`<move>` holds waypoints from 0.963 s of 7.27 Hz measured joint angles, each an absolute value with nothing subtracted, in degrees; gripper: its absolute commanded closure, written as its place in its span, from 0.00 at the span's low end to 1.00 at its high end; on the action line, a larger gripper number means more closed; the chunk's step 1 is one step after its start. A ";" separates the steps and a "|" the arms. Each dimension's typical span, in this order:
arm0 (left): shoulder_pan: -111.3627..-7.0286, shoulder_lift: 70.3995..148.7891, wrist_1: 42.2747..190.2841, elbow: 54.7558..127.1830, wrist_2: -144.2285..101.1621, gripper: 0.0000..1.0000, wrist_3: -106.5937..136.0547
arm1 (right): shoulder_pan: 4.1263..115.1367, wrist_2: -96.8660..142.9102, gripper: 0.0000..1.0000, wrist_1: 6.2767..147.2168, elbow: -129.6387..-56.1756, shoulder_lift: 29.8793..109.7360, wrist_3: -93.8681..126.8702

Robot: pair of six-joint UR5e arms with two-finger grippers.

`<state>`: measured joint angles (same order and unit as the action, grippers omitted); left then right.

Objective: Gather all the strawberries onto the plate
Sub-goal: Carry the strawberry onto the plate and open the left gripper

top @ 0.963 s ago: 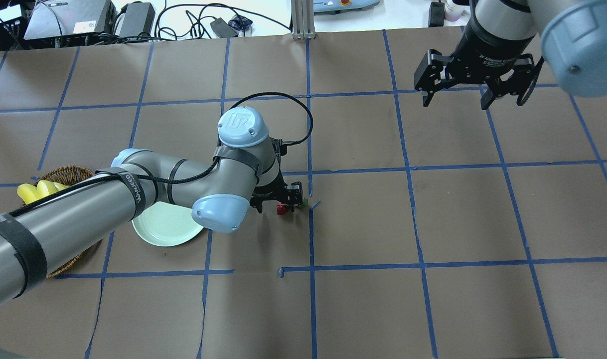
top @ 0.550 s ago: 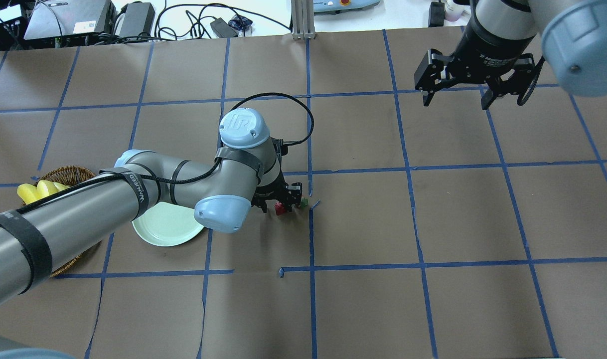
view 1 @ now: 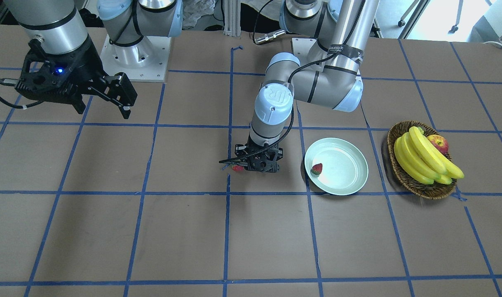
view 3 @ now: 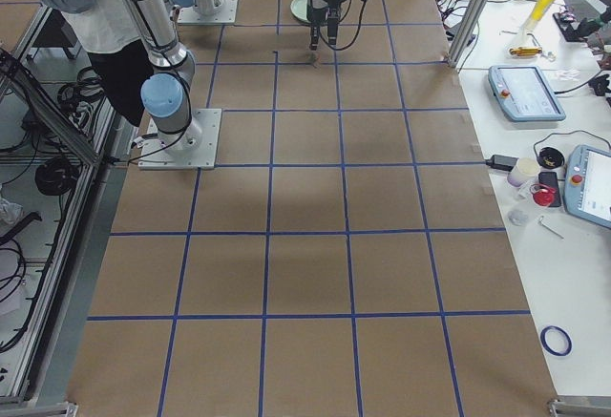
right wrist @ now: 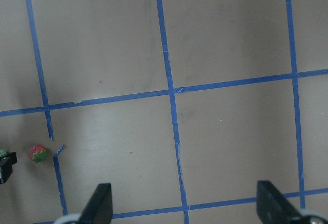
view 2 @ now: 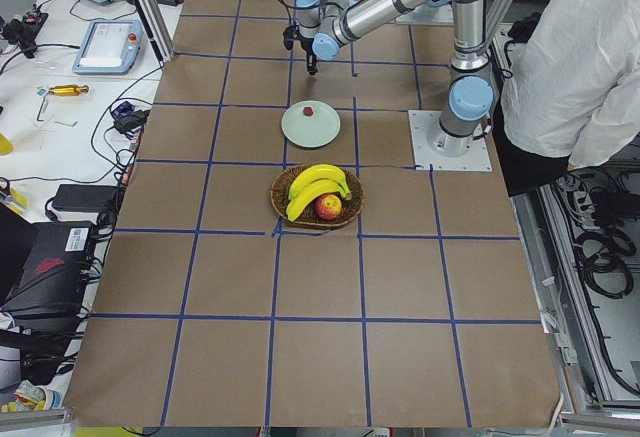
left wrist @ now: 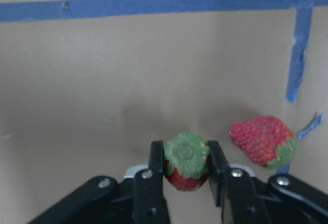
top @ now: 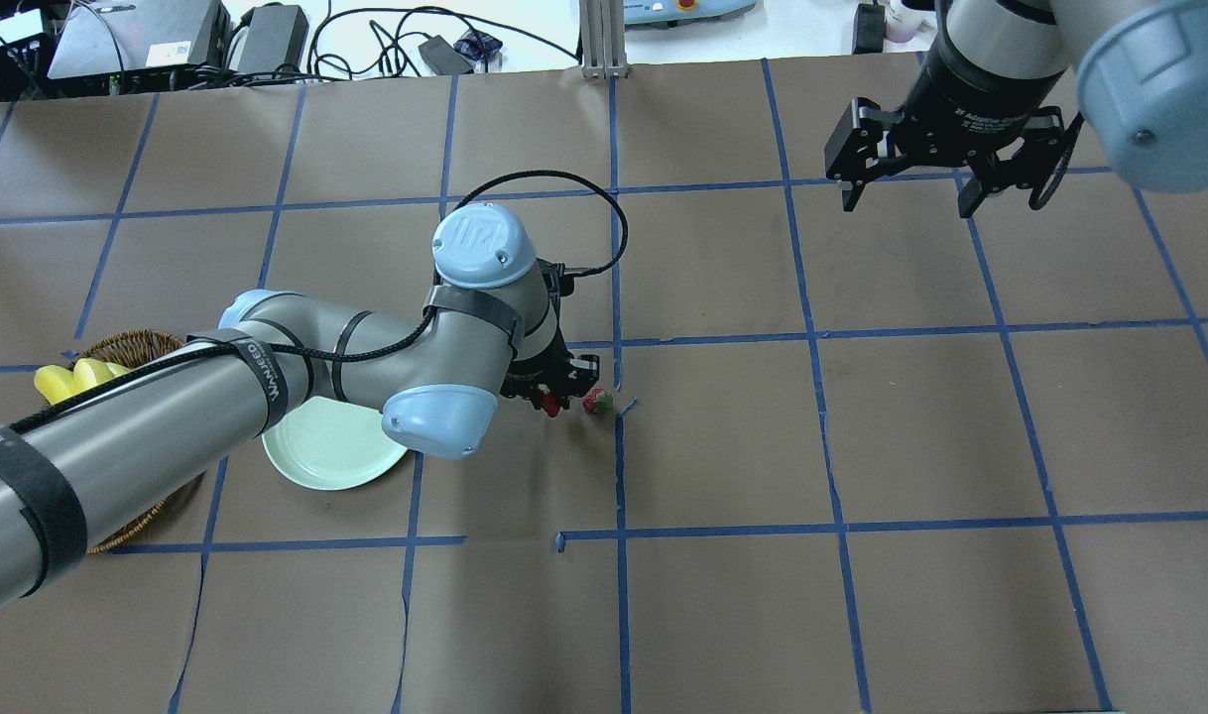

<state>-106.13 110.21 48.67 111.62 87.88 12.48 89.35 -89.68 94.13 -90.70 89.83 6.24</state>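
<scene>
Exterior front-facing shows plate [view 1: 352, 181] holding one strawberry [view 1: 316, 169], basket [view 1: 402, 176] holding bananas [view 1: 420, 159], apple [view 1: 439, 143].

Table [top: 961, 426]: brown paper, matt, slightly creased at the seams. Tape [left wrist: 154, 3]: blue, matt, ragged edges. Plate [view 1: 346, 165]: smooth, glossy, pale mint, throws highlights. Basket [view 1: 430, 191]: brown woven wicker, rough. Bananas [view 1: 424, 156] and apple [view 1: 438, 143]: smooth, light sheen. Held strawberry [left wrist: 187, 162] and loose strawberry [left wrist: 259, 139]: red skin pitted and bumpy, green caps matt. Left gripper [left wrist: 185, 146]: matt black fingers, bright metal screw heads. Left arm [top: 118, 446]: satin grey metal tube, glossy light-blue plastic caps, braided black cable, black cloth-like straps.
</scene>
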 measured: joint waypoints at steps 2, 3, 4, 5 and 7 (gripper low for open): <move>-100.22 107.14 53.91 111.08 92.39 0.94 4.99 | 89.34 -89.66 0.00 94.15 -90.70 89.83 6.24; -94.70 105.52 56.79 111.17 93.19 0.94 -1.76 | 89.34 -89.63 0.00 94.17 -90.70 89.82 6.24; -88.65 104.42 58.65 111.60 93.49 0.77 -9.54 | 89.35 -89.57 0.00 94.15 -90.70 89.82 6.24; -83.38 103.89 59.39 112.76 93.51 0.01 -16.01 | 89.37 -89.54 0.00 94.14 -90.72 89.80 6.24; -79.56 103.61 59.47 115.04 93.29 0.00 -19.81 | 89.38 -89.55 0.00 94.13 -90.80 89.75 6.24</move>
<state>-79.56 103.61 59.47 115.04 93.29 -19.81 89.38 -89.55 94.13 -90.80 89.75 6.24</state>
